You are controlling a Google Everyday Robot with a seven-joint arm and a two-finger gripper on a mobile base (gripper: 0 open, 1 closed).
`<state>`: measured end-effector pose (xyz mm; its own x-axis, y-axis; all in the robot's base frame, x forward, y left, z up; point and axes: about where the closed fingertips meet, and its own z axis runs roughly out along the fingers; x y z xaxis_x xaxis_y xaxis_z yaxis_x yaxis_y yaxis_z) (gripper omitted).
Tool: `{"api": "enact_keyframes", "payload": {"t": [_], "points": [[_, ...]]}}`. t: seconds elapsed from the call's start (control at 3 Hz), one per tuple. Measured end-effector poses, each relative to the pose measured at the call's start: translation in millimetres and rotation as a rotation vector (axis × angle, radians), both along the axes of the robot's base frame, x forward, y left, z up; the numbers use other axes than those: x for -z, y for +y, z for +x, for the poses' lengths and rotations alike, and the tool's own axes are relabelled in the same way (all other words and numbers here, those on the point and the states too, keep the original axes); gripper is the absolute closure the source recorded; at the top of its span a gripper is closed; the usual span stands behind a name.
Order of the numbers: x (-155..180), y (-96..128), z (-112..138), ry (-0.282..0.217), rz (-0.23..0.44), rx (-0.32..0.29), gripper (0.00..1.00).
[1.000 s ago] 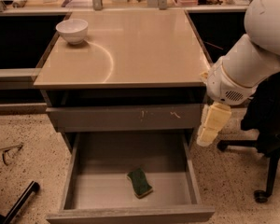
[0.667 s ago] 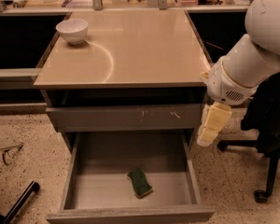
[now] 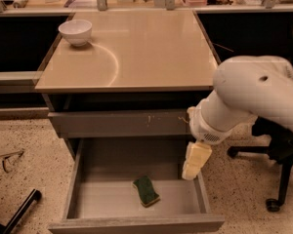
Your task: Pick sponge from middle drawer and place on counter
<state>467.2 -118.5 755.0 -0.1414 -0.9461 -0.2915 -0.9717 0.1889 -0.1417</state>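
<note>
On middle drawer (image 3: 103, 200) floor, sponge (image 3: 146, 191) angled far-left to near-right, gripper (image 3: 195, 162) nearby, state unclear.

The glossy beige counter (image 3: 151, 52) fills the upper centre of the frame, a white bowl (image 3: 75, 31) standing at its upper-left corner. Below it, the open middle drawer (image 3: 102, 199) carries the sponge (image 3: 146, 190) on its grey floor, green face up, lying askew. My gripper (image 3: 195, 162) hangs over the drawer's right side, apart from the sponge.

Gripper (image 3: 194, 162) by R wall of mid drawer (image 3: 106, 202); sponge (image 3: 146, 191) open from above.
</note>
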Motion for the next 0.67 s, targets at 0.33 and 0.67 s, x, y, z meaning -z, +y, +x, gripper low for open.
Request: {"api": "enact_keyframes", "payload": {"t": [0.33, 0.67], "points": [[49.3, 29.2, -25.1, 0.06, -0.003, -0.04, 0.0], [49.4, 29.2, -25.1, 0.06, -0.003, -0.04, 0.0]]}}
